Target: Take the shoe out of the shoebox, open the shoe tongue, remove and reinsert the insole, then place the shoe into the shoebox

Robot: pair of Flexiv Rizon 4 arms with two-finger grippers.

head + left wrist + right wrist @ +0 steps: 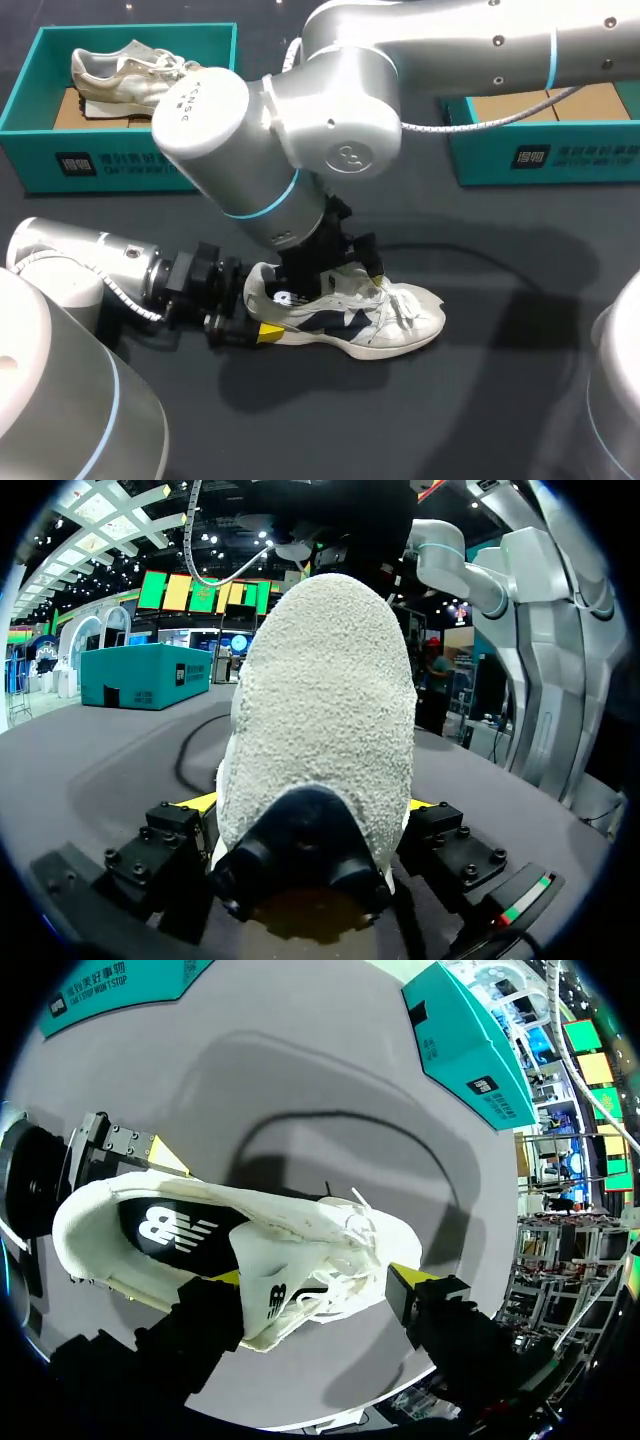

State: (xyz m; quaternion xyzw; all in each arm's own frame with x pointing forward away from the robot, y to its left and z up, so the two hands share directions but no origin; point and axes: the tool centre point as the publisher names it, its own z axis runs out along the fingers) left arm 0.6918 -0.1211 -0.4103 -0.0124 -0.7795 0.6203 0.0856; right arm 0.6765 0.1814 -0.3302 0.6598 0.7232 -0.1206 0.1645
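The white sneaker point(385, 318) is pinched at the heel by the left gripper point(310, 805); the right gripper point(312, 1288), above the tongue point(268, 1305), is still mostly open and closing.

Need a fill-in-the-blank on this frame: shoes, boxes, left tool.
1. The white shoe lies on the dark ___, not in a box.
2. The left tool is clamped on that shoe's ___.
3. In the head view, the second shoe sits in the ___ teal box.
Missing words: table; heel; left.
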